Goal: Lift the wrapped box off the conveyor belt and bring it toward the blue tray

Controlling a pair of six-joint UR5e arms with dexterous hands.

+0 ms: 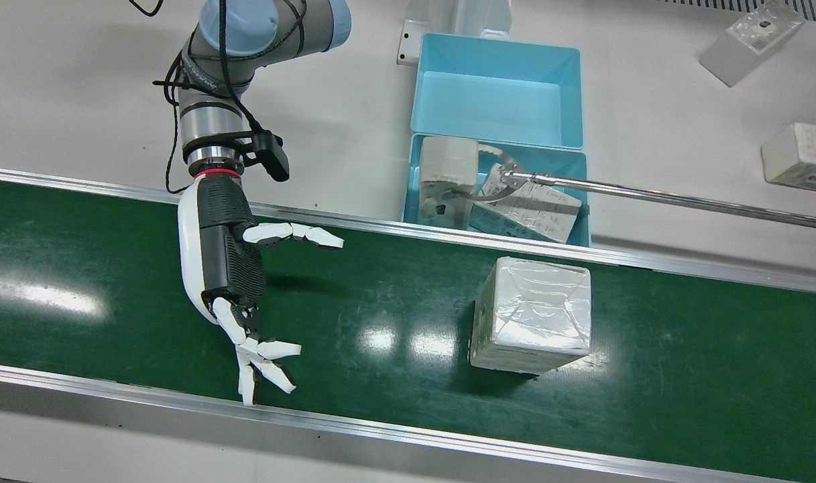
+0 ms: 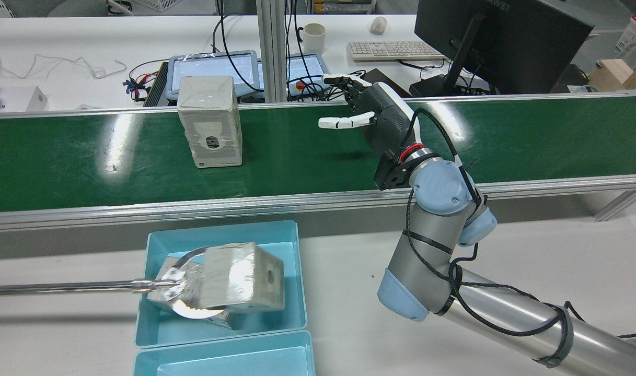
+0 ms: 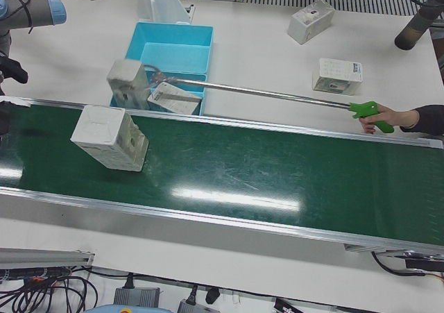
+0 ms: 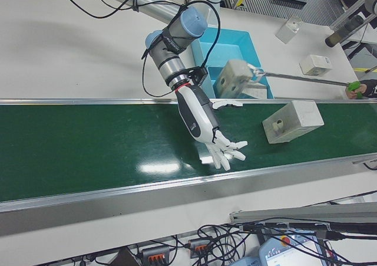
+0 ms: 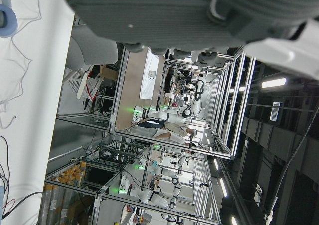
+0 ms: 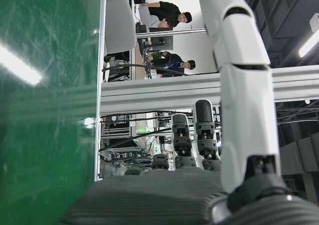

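- White tabletop [image 1: 79, 100] is crossed from side to side by the green conveyor belt [image 1: 394, 302], which is framed by metal rails along both long edges.
- Two blue trays [image 1: 495, 60] are set end to end on the table just beyond the belt's robot-side rail; the tray nearer the rail holds two wrapped boxes, one of which is gripped by a long reacher tool [image 1: 682, 198] with a green handle, held by a person's hand [image 3: 388, 119] at the far table edge.
- The right arm [image 2: 432, 235] is extended over the belt, reaching toward its operator-side edge.
- The wrapped box [image 1: 532, 314] is seen upright on the belt, near the middle of its width, in front of the trays and well apart from the right hand.
- The right hand [image 1: 226, 268] is held above the belt with fingers spread and nothing grasped.
- Of the left hand [image 5: 199, 15], only the palm underside is shown in its own camera; its state cannot be told.
- Two further small boxes [image 1: 800, 155] lie on the table near its corner.
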